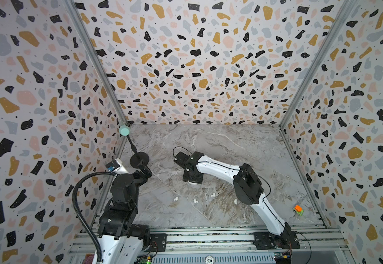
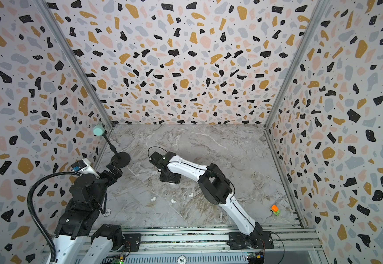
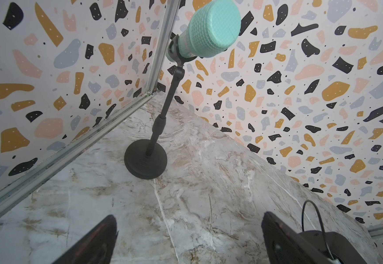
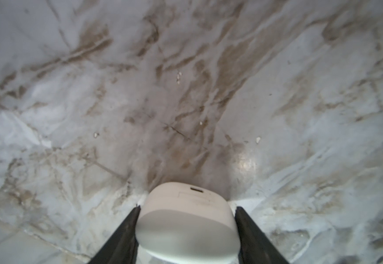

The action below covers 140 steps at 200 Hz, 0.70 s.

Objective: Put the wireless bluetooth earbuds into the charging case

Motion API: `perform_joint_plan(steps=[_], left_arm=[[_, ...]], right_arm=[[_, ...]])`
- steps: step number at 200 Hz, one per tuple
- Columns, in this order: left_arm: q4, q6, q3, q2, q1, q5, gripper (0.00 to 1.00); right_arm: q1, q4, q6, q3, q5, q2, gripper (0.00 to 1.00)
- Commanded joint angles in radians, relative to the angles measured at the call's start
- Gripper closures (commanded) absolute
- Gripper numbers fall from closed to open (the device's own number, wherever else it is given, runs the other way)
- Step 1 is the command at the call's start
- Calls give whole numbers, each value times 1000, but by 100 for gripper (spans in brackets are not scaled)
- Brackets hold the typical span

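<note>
In the right wrist view my right gripper (image 4: 188,207) is shut on the charging case (image 4: 186,230), a smooth white oval shell with its lid down and a port slot facing away. The black fingers press both of its sides. In both top views that gripper (image 1: 192,177) points down at mid-table, and only a white sliver of the case (image 1: 194,182) shows beneath it. Several tiny white earbuds (image 1: 176,198) (image 1: 195,201) (image 1: 213,195) lie loose on the marble nearer the front. My left gripper (image 3: 189,222) is open and empty at the left (image 1: 143,168).
A teal microphone (image 1: 124,131) on a black stand with a round base (image 1: 139,159) stands in the back left corner, just beyond the left gripper. A small orange and green toy (image 1: 298,209) sits near the right wall. Patterned walls enclose the marble table (image 1: 231,146).
</note>
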Motion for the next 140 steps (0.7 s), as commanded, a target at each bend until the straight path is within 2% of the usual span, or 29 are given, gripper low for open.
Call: perform_joint_plan(steps=[1,15,26,48,73,90,101,120,140], left_arm=[[52,31,-12,18,-2,41,0],[57,42,-11,31,-2,64,0],[66,53,-16,39,-4,87,0],[98,86,-30,47,-16,127,0],[154,126,-69,74,-67,169,0],[225,179,-101,94,-116,244,0],[255,245,-107,104,-159,259,0],[294,370,-112,100,-256,212,0],[382,594,-166,66,-313,291,0]], right_arm=[[4,81,-89,-111,73,-177,77],[-3,188,-147,-228,64,-267,86],[-17,245,-170,-307,41,-328,100],[-59,373,-237,-453,-57,-443,100],[-92,465,-337,-551,-116,-556,100],[-109,485,-399,-582,-127,-621,100],[-121,514,-447,-607,-151,-666,100],[-159,547,-490,-654,-195,-739,100],[-206,610,-536,-716,-317,-809,100]])
